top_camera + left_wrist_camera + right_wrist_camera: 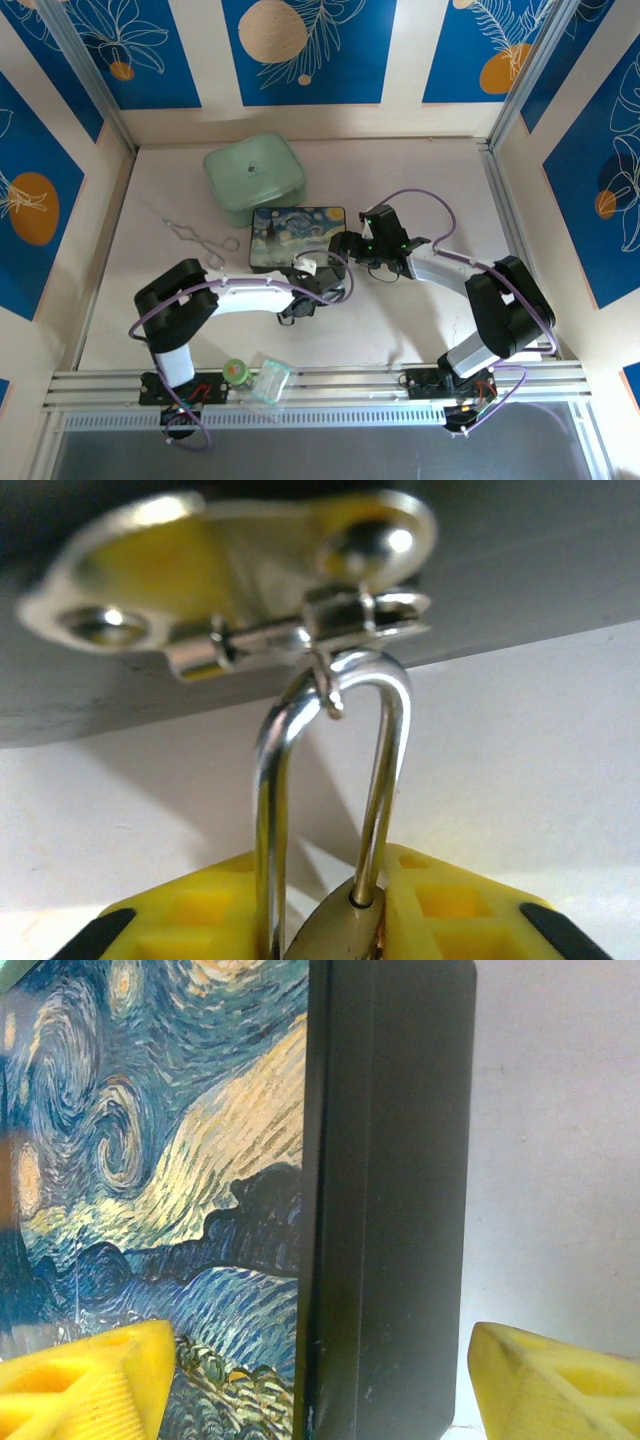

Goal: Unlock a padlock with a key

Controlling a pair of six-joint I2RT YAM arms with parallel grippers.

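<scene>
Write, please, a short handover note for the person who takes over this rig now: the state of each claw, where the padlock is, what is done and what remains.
Left claw: shut on the body of the tiny brass-gold padlock.
Padlock: its thin silver U-shackle is hooked through the silver metal clasp of the Starry-Night-patterned box. Both legs appear seated, so it looks locked.
Right claw: open, straddling the box's dark side wall, one finger over the lid and one over the table.
Done: padlock gripped.
Left: bring the key, insert it, turn it, free the shackle.
</scene>
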